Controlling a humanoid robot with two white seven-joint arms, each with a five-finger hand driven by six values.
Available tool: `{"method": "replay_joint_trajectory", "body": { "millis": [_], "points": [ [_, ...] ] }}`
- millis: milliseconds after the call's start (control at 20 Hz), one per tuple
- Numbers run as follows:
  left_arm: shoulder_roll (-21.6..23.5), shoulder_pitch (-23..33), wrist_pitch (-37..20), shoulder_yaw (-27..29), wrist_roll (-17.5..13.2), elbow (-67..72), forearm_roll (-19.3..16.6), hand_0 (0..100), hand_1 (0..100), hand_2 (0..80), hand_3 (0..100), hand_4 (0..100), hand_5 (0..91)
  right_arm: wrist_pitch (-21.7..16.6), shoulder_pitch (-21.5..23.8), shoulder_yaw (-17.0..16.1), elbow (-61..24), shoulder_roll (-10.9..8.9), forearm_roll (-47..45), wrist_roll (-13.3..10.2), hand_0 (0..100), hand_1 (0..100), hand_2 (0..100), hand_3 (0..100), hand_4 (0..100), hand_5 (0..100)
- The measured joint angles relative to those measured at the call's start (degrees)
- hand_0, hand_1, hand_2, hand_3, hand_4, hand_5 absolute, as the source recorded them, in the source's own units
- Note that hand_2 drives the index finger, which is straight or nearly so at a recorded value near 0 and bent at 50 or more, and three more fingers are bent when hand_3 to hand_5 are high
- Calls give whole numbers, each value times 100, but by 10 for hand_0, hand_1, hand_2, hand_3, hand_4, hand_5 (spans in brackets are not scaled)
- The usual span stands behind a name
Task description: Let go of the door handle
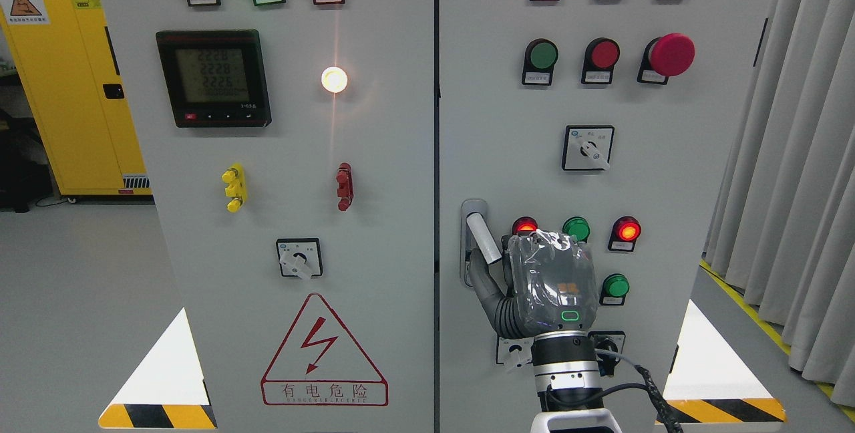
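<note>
The door handle (483, 237) is a silver lever on the left edge of the grey cabinet's right door (668, 186); it is swung out of its recessed plate and tilts down to the right. My right hand (528, 266), grey and wrapped in clear film, comes up from the bottom edge just right of the lever. Its thumb (482, 284) stretches out to the left below the lever's lower end. The lever shows along its whole length and nothing wraps around it. The back of the hand hides the fingertips. The left arm is out of the picture.
Around the hand the right door carries lit red and green buttons (576, 228), a rotary switch (587, 148) and a red mushroom button (671, 54). The left door (374, 252) has a meter, lamps and a warning triangle. A yellow cabinet (67, 72) stands far left, with curtains (795, 152) on the right.
</note>
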Motion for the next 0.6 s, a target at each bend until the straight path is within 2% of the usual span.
{"method": "replay_joint_trajectory", "body": {
  "millis": [600],
  "points": [
    [0,0,-1,-1,0,0,0,120,556,0,0,0,0,8,37,-26,-52,1,-2,-30,706,408,1000,1000,1000,1000]
  ]
}}
